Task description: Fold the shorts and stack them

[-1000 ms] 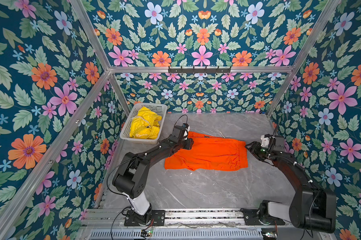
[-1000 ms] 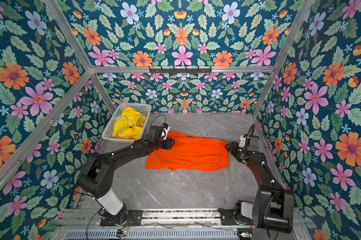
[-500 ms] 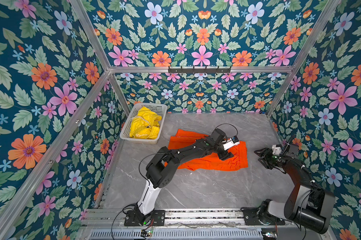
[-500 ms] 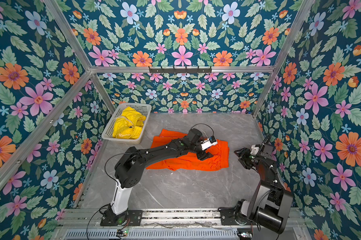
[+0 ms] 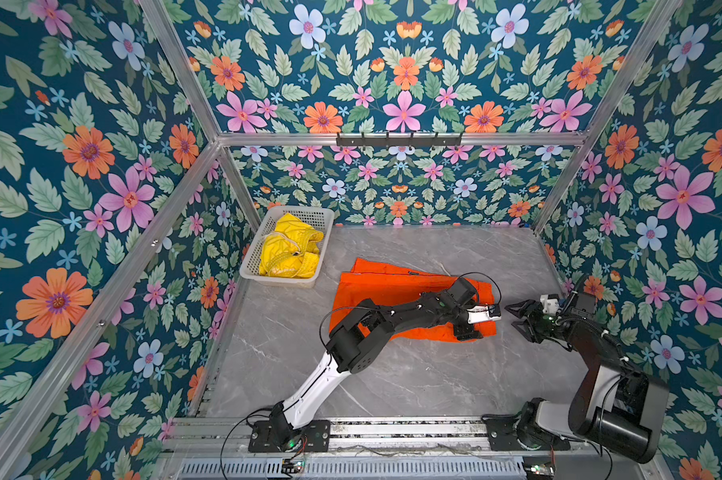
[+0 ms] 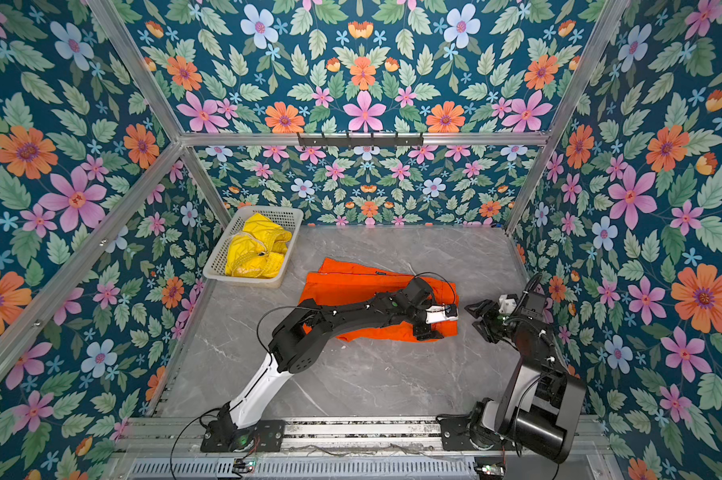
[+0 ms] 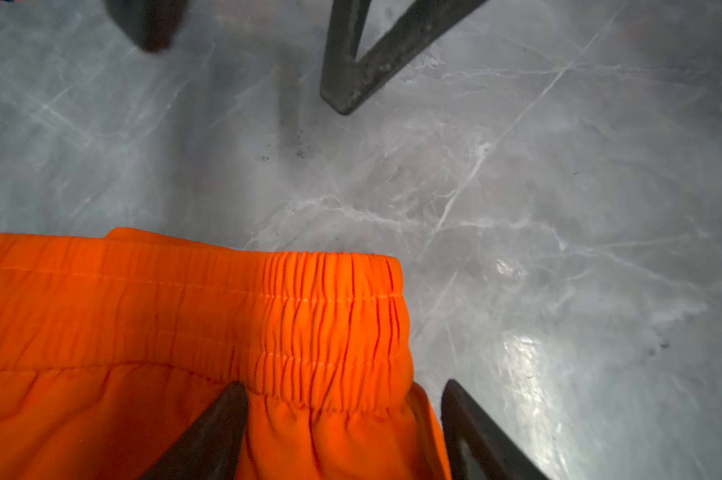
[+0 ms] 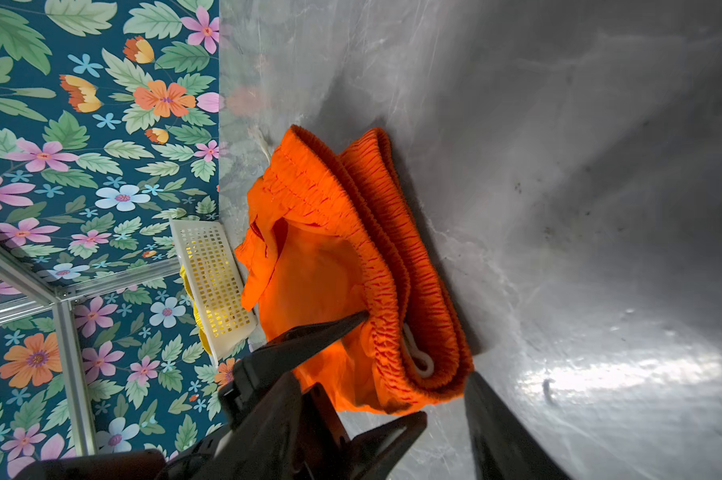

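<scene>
Orange shorts (image 5: 396, 286) are lying half-folded on the bench (image 5: 392, 374), left claw (image 7: 340, 384) hanging released over the waistband (image 7: 330, 316), right claw (image 5: 513, 316) released just beside it, so the next fold is likely needing corners pinched squarely, edges kept aligned.

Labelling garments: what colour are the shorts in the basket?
The shorts in the basket are bright yellow; clearest in a top view.

Thin matt cloth of the orange shorts (image 5: 392, 282), ribbed elastic waistband (image 7: 330, 324), yellow shorts (image 5: 288, 249) crinkled with faint sheen, white perforated plastic basket (image 5: 282, 281), smooth glossy grey marble-look worktop (image 5: 392, 374), brushed metal frame (image 5: 267, 138)
</scene>
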Controlling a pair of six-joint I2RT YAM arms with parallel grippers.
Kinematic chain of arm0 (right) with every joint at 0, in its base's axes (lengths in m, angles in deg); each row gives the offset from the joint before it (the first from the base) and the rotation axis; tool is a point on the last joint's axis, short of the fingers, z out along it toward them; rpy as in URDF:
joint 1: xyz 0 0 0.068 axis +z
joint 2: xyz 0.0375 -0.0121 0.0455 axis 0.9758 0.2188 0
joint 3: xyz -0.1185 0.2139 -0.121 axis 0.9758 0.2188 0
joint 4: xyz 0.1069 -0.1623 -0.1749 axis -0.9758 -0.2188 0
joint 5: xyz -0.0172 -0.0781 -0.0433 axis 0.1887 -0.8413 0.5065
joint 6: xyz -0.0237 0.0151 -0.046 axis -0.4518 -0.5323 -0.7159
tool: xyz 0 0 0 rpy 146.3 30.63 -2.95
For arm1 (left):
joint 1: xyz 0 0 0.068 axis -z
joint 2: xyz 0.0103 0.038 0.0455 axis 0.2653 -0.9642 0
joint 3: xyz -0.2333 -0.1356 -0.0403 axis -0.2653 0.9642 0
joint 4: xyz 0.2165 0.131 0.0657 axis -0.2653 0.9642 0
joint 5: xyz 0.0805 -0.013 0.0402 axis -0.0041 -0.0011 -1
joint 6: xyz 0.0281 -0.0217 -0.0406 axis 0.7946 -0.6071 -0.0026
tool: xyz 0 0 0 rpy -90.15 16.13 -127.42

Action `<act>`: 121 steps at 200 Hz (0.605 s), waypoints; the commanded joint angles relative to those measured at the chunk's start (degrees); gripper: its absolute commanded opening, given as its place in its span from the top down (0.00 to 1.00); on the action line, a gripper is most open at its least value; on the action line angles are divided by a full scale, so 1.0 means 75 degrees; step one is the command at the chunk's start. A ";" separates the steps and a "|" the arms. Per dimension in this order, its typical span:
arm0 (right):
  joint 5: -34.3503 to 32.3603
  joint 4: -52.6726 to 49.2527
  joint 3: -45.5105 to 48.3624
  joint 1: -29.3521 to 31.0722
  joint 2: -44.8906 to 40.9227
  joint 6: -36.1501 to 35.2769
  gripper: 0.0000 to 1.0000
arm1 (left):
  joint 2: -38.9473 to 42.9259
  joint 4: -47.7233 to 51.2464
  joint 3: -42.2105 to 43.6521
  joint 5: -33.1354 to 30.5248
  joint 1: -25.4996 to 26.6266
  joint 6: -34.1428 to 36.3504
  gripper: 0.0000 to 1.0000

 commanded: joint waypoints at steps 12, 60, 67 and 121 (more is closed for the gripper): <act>0.0171 0.0108 0.0060 0.0000 0.0007 0.0009 0.37 | -0.0126 -0.0108 0.0044 0.0037 0.0070 0.0051 0.30; 0.0148 -0.0053 0.0107 0.0001 0.0252 -0.0041 0.36 | 0.0122 -0.1026 0.0732 -0.0270 0.0121 -0.0161 0.64; 0.0161 -0.0040 0.0106 0.0001 0.0319 -0.0021 0.36 | 0.0191 -0.1218 0.0861 -0.0313 0.0128 -0.0194 0.69; 0.0377 0.0205 0.0239 0.0000 0.0523 0.0462 0.31 | 0.0674 -0.2351 0.1659 -0.0215 0.0120 -0.0325 0.94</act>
